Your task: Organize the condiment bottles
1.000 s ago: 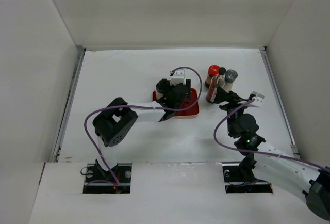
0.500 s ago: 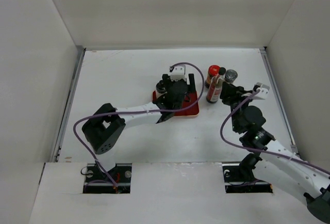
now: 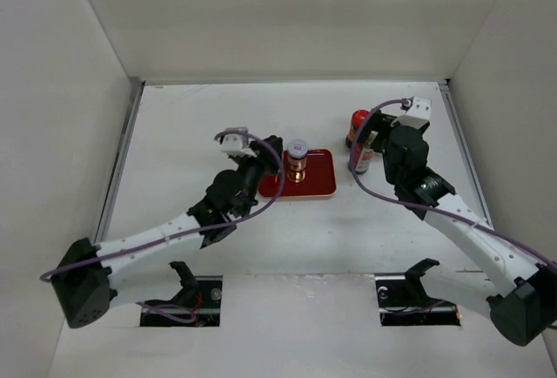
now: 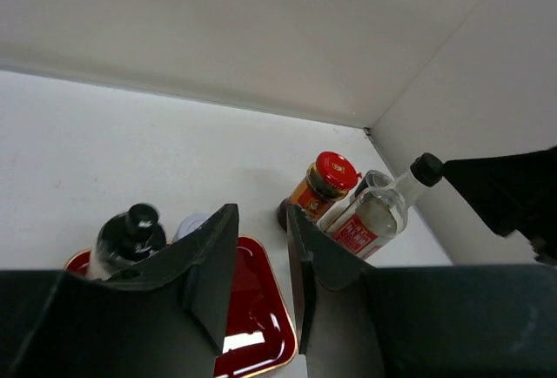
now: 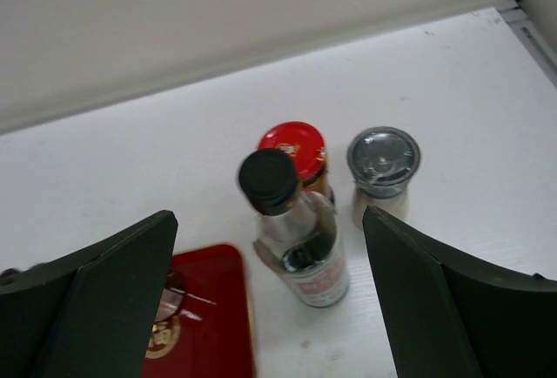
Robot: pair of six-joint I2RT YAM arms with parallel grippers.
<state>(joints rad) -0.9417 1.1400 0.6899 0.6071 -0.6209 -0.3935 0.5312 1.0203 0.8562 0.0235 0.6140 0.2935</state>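
Two robot arms reach out from the near table edge. The left arm reaches high and long toward the red tray (image 3: pixel 318 188). Its left gripper (image 4: pixel 261 247) is pinched narrow and empty above a black-capped dark bottle (image 4: pixel 130 234) and a pale-lidded jar (image 3: pixel 298 153), apparently gathered on the tray. Farther right, off the tray, the right gripper (image 5: pixel 268 219) is spread wide and points nearly level over a black-capped clear bottle (image 5: pixel 300 260), a red-lidded jar (image 5: pixel 294 150) and a grey-topped shaker (image 5: pixel 383 165). It is likely lining up the next pick.
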